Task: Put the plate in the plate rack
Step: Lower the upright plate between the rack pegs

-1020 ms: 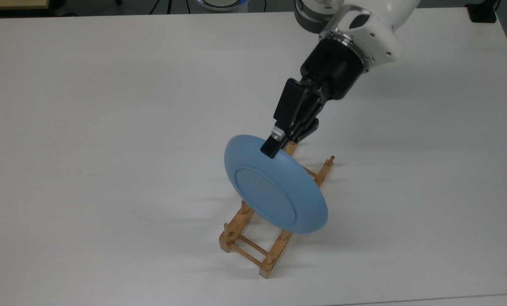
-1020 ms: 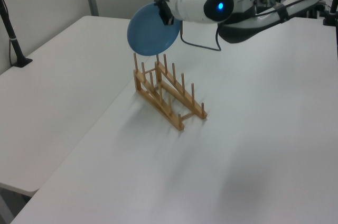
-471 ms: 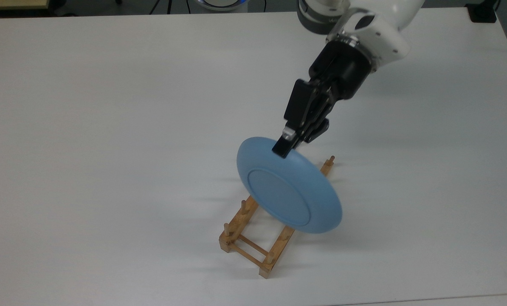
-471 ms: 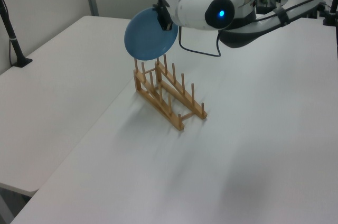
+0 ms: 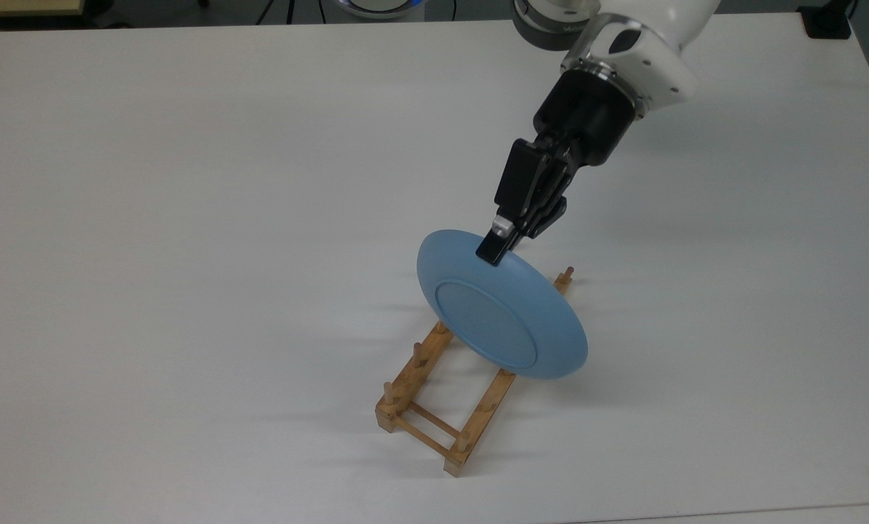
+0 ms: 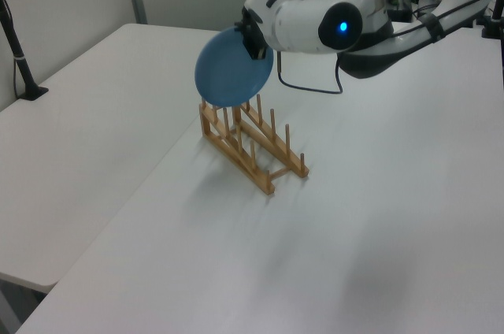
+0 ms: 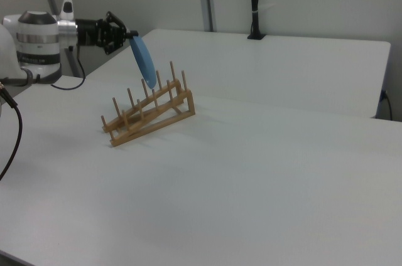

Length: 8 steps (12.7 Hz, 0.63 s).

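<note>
Light-blue plate [image 5: 504,314] held on edge, tilted, above the plate rack [image 5: 434,397] pegs toward the far end in the top view. Rim pinched at top by gripper [image 5: 496,246]. Rack on white table [image 5: 187,218].

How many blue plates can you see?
1. The plate hangs tilted on edge just above the plate rack, pinched at its rim by the gripper.

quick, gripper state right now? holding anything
Gripper: shut on the plate, gripping it by the upper rim; the plate hangs tilted above the plate rack, not yet seated between the pegs.
</note>
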Motion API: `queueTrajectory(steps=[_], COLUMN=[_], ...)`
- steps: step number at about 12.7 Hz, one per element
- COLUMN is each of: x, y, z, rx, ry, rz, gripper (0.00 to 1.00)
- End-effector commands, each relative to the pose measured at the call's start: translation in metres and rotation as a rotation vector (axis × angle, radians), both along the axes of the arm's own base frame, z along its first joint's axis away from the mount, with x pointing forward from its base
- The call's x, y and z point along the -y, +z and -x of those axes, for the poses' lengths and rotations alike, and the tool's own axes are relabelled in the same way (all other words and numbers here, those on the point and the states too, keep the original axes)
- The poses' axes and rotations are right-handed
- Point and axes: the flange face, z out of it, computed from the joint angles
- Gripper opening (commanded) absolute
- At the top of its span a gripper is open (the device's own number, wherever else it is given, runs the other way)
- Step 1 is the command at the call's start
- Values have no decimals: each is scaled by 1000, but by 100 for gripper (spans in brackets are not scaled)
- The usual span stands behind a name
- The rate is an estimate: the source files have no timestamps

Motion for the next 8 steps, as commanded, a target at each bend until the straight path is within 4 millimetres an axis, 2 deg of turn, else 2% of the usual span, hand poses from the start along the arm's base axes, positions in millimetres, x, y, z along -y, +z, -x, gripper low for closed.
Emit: queueTrajectory(steps=[1, 6, 8], x=[7, 13, 18], y=[-7, -21, -20], z=[12, 4, 2], rx=[-20, -33, -31], ry=[7, 10, 2], rz=[-6, -2, -8], gripper=[0, 0, 0])
